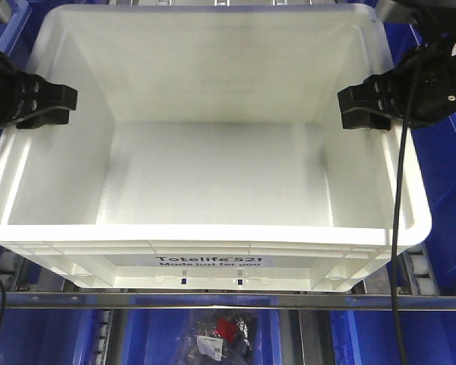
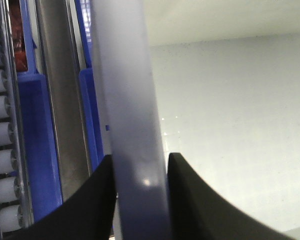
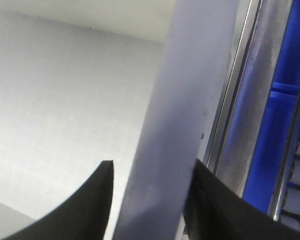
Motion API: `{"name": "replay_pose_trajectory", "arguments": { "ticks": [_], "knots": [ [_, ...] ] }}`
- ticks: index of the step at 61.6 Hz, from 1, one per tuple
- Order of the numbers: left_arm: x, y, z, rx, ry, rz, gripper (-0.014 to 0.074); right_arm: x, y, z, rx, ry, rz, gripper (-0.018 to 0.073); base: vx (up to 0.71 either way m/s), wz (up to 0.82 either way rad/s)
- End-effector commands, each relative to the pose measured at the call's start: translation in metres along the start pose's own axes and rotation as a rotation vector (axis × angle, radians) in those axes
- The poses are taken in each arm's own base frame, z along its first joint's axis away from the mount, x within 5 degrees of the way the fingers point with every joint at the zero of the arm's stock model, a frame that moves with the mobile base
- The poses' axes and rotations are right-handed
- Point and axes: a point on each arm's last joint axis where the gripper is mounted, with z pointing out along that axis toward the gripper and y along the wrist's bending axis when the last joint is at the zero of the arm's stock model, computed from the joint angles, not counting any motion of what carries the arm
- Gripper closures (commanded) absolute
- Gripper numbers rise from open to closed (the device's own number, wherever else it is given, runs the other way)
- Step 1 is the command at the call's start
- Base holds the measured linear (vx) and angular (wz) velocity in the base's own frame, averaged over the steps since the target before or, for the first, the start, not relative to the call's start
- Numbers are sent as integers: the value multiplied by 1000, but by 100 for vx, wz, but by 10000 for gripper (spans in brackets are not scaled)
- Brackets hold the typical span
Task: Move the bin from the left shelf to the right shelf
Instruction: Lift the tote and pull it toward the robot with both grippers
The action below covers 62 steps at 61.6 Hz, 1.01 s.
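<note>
The white bin [image 1: 213,232] fills the front view, open side up and with nothing inside, its black "Totelife 521" print facing me. My left gripper [image 1: 57,99] straddles the bin's left rim [image 2: 125,75]; in the left wrist view both black fingers of that gripper [image 2: 140,157] press against the rim. My right gripper [image 1: 357,106] grips the right rim [image 3: 200,75]. In the right wrist view this gripper [image 3: 152,165] has its outer finger against the rim and its inner fingertip a sliver away from it.
Blue bins [image 1: 448,175] flank the white bin on both sides and sit on the level below [image 1: 45,334]. A metal shelf rail [image 1: 213,300] crosses the front, with rollers [image 1: 418,266] beside it. A clear bag with a red item [image 1: 220,331] lies below. A black cable [image 1: 399,228] hangs at the right.
</note>
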Motion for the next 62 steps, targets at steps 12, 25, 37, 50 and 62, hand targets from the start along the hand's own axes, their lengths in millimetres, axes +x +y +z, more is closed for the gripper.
{"name": "replay_pose_trajectory", "arguments": {
  "ticks": [12,25,37,50,62],
  "knots": [
    [-7,-12,-49,37,-199,59,604,-9,5,-35,14,-161,-38,564,0,0],
    [-6,-12,-50,37,-202,60,604,-8,5,-35,13,-148,-38,564,0,0],
    [-9,-12,-50,37,-227,59,604,-9,5,-35,14,-155,-39,564,0,0],
    [-9,-12,-50,36,-229,59,604,-8,5,-35,13,-151,-39,564,0,0],
    [-9,-12,-50,36,-229,59,604,-8,5,-35,13,-148,-39,564,0,0]
  ]
}}
